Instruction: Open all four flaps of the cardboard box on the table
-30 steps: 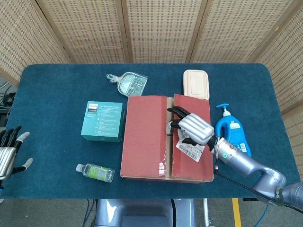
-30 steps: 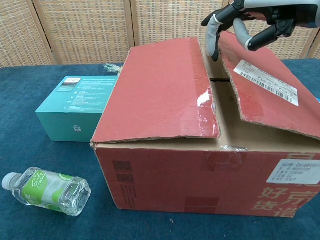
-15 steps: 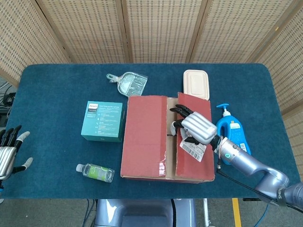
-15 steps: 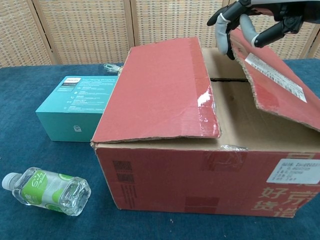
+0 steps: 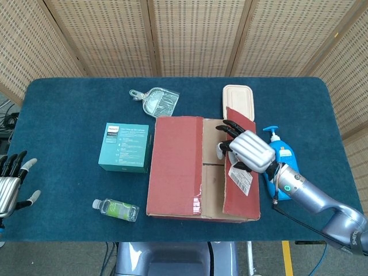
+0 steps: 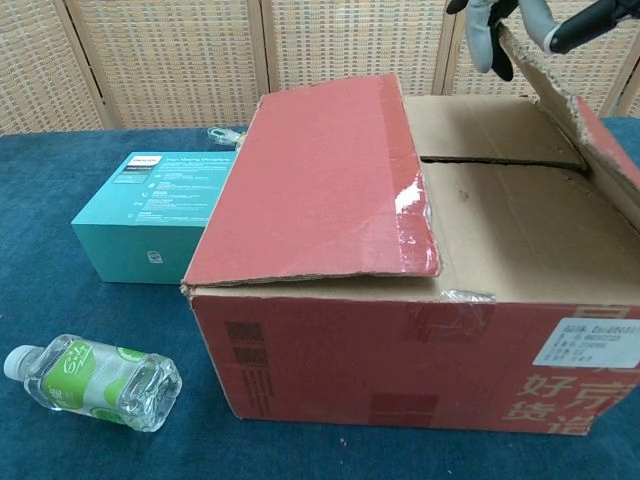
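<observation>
From the head view, the cardboard box sits on the blue table, toward the near right part of it. The right hand grips the edge of the box's right flap, which stands tilted up, its white shipping label just below the hand. The left flap lies roughly flat over the box, and plain brown inner cardboard shows between the two. The left hand hangs at the table's near left corner, fingers spread and holding nothing. A teal box stands just left of the cardboard box, a small bottle lies near it at the front edge, a clear dustpan and a beige lidded container lie behind, and a blue pump bottle lies on the right side.

From the chest view, the right hand's fingers curl over the raised right flap at the top edge. The left flap slopes gently over the opening, with the inner flaps exposed beside it. The teal box and small bottle lie to the left.
</observation>
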Controlling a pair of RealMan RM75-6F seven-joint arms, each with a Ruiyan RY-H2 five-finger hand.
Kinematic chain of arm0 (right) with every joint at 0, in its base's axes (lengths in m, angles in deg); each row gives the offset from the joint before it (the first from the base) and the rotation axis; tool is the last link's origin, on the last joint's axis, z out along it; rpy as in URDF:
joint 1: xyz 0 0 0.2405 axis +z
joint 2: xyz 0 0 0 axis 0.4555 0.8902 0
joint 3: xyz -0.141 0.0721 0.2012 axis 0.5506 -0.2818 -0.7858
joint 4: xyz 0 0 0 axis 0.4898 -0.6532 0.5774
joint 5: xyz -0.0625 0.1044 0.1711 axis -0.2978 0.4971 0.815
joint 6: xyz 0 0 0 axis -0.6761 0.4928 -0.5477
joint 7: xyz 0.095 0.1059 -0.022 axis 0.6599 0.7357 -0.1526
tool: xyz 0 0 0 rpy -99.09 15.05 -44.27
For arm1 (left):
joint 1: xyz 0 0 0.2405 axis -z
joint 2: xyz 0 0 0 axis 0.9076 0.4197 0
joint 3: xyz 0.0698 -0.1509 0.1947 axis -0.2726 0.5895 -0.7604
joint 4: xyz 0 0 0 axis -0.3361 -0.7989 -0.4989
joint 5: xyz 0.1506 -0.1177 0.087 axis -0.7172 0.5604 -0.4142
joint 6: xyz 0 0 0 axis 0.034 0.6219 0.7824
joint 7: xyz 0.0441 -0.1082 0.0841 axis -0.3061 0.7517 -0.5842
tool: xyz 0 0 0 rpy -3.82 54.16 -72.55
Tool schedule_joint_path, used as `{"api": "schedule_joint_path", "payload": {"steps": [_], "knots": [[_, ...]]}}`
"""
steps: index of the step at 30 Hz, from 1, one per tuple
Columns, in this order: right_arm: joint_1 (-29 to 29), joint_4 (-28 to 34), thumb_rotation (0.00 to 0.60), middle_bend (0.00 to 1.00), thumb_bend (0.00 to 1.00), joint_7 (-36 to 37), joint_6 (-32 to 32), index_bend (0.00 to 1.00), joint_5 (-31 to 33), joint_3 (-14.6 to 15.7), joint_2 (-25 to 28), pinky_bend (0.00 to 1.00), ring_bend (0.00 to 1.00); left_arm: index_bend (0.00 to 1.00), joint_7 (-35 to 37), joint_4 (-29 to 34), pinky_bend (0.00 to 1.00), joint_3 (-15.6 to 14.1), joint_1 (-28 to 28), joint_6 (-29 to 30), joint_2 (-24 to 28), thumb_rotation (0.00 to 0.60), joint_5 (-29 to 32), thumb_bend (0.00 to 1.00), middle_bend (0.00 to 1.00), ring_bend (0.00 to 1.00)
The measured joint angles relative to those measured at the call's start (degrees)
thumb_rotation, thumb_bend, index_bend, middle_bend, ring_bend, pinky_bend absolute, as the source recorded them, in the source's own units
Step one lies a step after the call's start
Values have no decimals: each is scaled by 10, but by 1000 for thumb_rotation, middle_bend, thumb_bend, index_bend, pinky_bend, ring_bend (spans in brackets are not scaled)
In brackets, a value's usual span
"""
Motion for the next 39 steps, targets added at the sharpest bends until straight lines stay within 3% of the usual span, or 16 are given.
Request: {"api": "schedule_joint_path", "payload": {"steps": [27, 39], "knots": [[-47, 34, 600, 588, 1000, -38, 22, 513, 41, -18, 136, 20, 126, 136, -9, 5, 0, 4, 7, 3, 2, 521, -2, 291, 20, 0], [-74, 15, 600, 585, 1000, -36, 35, 513, 42, -12, 149, 20, 125, 136, -20, 14, 0, 4, 10, 4, 6, 521, -8, 291, 20, 0]]}}
